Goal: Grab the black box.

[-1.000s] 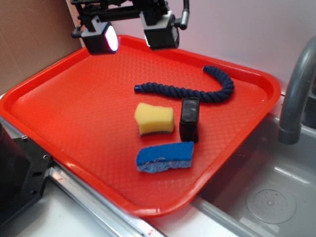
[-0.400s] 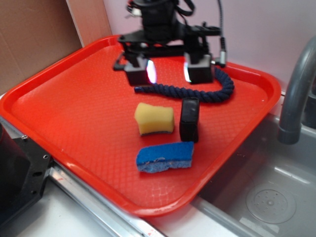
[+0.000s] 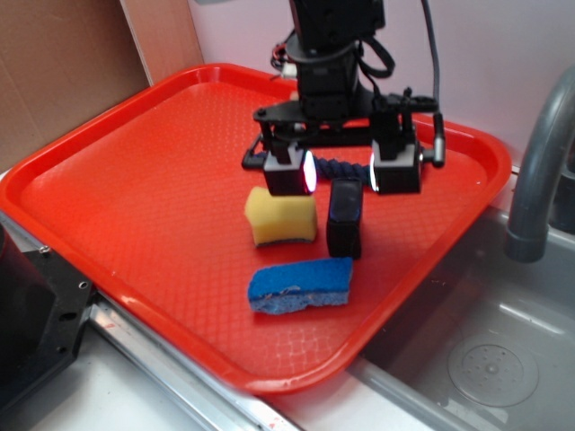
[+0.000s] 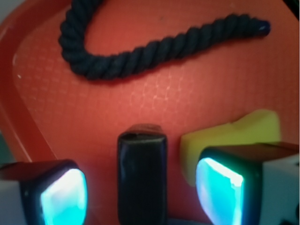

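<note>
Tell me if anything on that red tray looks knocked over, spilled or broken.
Nothing stands out. The black box, yellow sponge, blue sponge and navy rope all lie flat on the red tray, with no spill or visible damage. The open gripper hangs over the box, one finger above the yellow sponge.

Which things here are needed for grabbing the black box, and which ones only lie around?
Needed:
- black box, on the tray between the open pincer's fingers
- pincer

Lying around:
- yellow sponge
- blue sponge
- rope
- red tray
- faucet
</note>
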### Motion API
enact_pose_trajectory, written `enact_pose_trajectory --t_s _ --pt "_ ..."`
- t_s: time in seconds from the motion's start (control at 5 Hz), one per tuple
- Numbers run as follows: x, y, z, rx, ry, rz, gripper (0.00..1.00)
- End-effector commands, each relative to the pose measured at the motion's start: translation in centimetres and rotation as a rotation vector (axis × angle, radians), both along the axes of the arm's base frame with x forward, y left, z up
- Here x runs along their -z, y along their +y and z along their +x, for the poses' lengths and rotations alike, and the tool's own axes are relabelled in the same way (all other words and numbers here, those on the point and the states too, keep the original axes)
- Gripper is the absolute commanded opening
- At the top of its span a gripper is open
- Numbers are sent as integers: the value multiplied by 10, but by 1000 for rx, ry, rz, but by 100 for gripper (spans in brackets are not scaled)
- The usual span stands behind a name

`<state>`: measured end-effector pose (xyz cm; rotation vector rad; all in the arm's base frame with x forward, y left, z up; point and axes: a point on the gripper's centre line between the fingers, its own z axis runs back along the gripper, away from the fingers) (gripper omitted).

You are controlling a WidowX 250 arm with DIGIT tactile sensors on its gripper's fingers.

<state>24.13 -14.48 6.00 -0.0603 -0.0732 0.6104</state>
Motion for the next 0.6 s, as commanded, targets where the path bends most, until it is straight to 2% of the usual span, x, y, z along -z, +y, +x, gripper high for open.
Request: enact_pose_trajectory --t_s 0.0,0.2,0.4 --pt "11 -3 7 21 52 -21 100" --pt "24 5 16 9 89 -23 100" --pt "18 12 22 14 62 -43 0"
